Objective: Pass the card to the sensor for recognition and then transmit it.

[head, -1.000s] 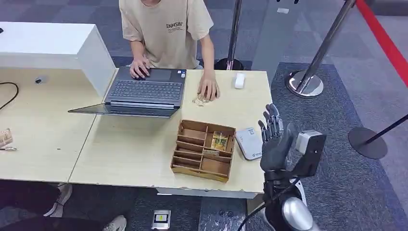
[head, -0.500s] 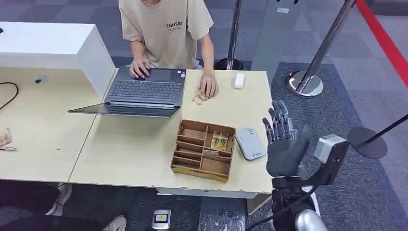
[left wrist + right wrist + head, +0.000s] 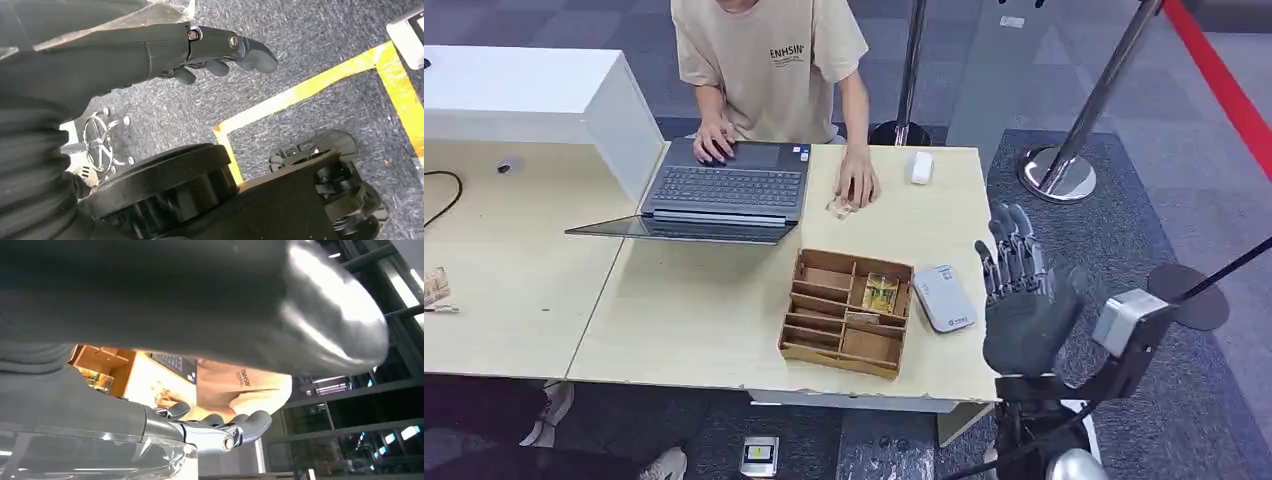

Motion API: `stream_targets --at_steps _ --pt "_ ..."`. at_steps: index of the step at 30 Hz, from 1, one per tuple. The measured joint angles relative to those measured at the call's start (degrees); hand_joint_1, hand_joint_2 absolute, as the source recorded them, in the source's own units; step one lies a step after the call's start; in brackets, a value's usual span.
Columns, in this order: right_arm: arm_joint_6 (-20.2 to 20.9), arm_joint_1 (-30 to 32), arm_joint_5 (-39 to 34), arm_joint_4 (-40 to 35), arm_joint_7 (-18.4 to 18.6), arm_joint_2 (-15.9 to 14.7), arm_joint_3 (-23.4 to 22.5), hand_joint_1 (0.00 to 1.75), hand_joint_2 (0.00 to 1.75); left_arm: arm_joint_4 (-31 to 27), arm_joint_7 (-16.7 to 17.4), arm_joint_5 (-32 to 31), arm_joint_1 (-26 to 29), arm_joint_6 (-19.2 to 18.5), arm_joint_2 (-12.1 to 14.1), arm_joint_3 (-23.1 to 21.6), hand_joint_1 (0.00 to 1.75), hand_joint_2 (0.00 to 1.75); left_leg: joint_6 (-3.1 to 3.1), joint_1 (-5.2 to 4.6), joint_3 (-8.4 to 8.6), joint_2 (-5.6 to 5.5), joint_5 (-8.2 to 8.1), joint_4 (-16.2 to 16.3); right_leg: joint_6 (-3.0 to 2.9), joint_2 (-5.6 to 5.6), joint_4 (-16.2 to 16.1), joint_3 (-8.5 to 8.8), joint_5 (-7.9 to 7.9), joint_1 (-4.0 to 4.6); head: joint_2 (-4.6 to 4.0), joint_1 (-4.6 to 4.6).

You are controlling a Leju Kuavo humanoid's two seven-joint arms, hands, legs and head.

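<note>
Right robot hand point(image 3: 1022, 305) hovering off the bench point(image 3: 704, 320) edge, fingers spread and empty, beside the sensor point(image 3: 944, 297); next, judging, reaching for the card point(image 3: 881, 293) lying in the box point(image 3: 844, 312).

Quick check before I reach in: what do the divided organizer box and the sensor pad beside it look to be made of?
Organizer box: likely thin unfinished wood or stiff brown board, with a matte, even tan and slotted dividers. Sensor pad: likely smooth moulded plastic, light grey-white with rounded corners.
</note>
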Motion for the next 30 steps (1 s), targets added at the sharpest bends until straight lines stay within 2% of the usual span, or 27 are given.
stream_targets --at_steps 7,13,25,27,28,30 --pt "-0.24 -0.23 0.13 0.09 -1.11 0.09 0.78 0.0 0.0 0.0 -0.5 1.18 0.0 -2.1 0.55 0.0 0.0 1.75 0.0 0.0 0.0 0.0 0.0 0.0 0.0 0.0 0.01 0.01 0.0 0.0 0.0 0.0" --pt "-0.81 -0.78 2.71 -0.68 -1.11 0.37 1.51 0.0 0.0 0.0 -0.81 0.57 -0.02 -0.72 0.68 0.0 0.0 1.75 0.0 0.0 0.0 0.0 0.0 0.0 0.0 0.0 0.01 0.01 0.0 0.0 0.0 0.02" --pt "-0.19 -1.06 0.79 -0.92 -0.76 -0.02 1.9 0.0 0.0 0.0 -0.02 -0.35 -0.02 -1.35 0.0 -0.33 0.0 1.75 0.0 0.0 0.0 0.0 0.0 0.0 0.0 0.0 0.0 0.0 0.0 0.0 0.0 0.0" --pt "1.11 -1.11 0.83 -0.68 -0.96 -0.48 1.86 0.0 0.0 0.0 0.0 -0.18 0.0 -1.35 -0.22 -0.33 0.0 1.75 0.0 0.0 0.0 0.0 0.0 0.0 0.0 0.0 0.0 0.0 0.0 0.0 0.0 0.0" --pt "1.66 -1.16 1.27 -0.37 -0.98 -0.72 1.86 0.0 1.75 0.0 0.0 -0.15 -0.01 -1.35 -0.37 -0.33 0.0 1.75 0.0 0.0 0.0 0.0 0.0 0.0 0.0 0.0 0.0 0.0 0.0 0.0 0.0 0.0" --pt "2.12 -1.4 2.12 0.35 -0.94 -1.07 1.77 0.0 1.75 0.0 0.04 0.09 -0.01 -1.92 -0.5 -0.33 0.0 1.75 0.0 0.0 0.0 0.0 0.0 0.0 0.0 0.0 0.0 0.01 0.0 0.0 0.0 0.0"
